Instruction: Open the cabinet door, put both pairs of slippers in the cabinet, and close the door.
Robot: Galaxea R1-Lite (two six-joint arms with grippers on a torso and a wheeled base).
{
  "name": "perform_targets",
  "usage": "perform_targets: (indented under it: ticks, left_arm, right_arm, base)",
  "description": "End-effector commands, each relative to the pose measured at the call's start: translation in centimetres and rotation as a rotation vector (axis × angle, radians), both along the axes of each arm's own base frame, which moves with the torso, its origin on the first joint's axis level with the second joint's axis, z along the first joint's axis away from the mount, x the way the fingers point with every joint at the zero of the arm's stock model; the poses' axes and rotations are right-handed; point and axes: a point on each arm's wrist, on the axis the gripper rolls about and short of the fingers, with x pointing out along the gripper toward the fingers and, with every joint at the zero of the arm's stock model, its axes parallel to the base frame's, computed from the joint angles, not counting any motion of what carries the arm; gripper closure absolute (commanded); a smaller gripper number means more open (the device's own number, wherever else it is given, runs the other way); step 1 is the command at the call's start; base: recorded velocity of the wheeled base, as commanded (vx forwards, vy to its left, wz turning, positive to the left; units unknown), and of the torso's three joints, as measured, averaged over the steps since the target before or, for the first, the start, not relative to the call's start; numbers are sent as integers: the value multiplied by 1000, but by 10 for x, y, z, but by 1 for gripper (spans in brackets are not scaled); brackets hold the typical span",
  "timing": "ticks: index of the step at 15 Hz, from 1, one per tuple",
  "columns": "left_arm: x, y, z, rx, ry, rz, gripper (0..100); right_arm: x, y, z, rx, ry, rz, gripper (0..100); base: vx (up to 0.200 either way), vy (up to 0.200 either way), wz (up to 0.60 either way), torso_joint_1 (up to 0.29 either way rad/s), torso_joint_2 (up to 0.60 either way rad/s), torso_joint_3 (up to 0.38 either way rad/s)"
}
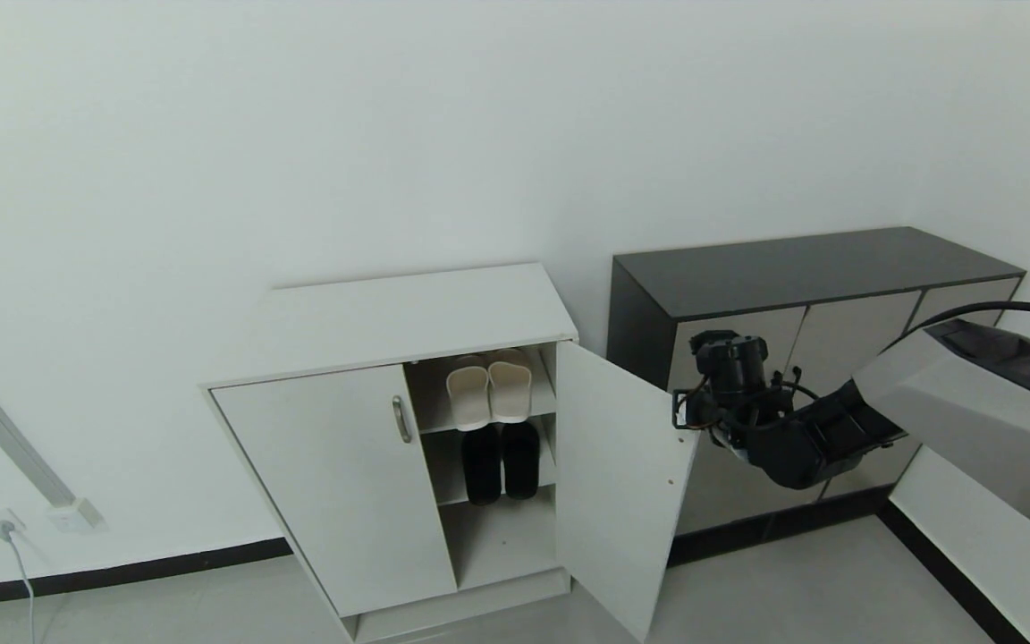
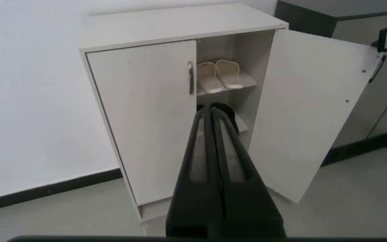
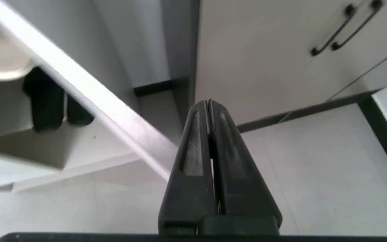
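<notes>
The white cabinet [image 1: 408, 317] has its left door shut and its right door [image 1: 622, 483] swung open toward me. A beige pair of slippers [image 1: 488, 394] lies on the upper shelf and a black pair [image 1: 502, 461] on the shelf below. My right gripper [image 1: 683, 411] is shut and empty, just off the open door's outer edge. In the right wrist view its joined fingers [image 3: 209, 107] sit beside the door's edge [image 3: 99, 107], with the black slippers [image 3: 52, 101] beyond. My left gripper [image 2: 211, 114] is shut and empty, held back in front of the cabinet opening, facing the beige slippers [image 2: 224, 74].
A grey cabinet with a black top [image 1: 801, 268] stands right of the white one, directly behind the open door and my right arm. A wall socket with a cable [image 1: 5, 528] is low on the left. Bare floor [image 1: 792, 590] lies in front.
</notes>
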Motion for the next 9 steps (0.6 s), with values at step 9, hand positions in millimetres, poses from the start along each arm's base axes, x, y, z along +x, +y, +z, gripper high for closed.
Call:
perform_targets:
  ticks: [9]
  left_arm:
    - [0,0,0,-1,-1,0,100]
  right_arm:
    - [-97,69,34,49,-3,238,100]
  base:
    - [0,0,0,0,0,0]
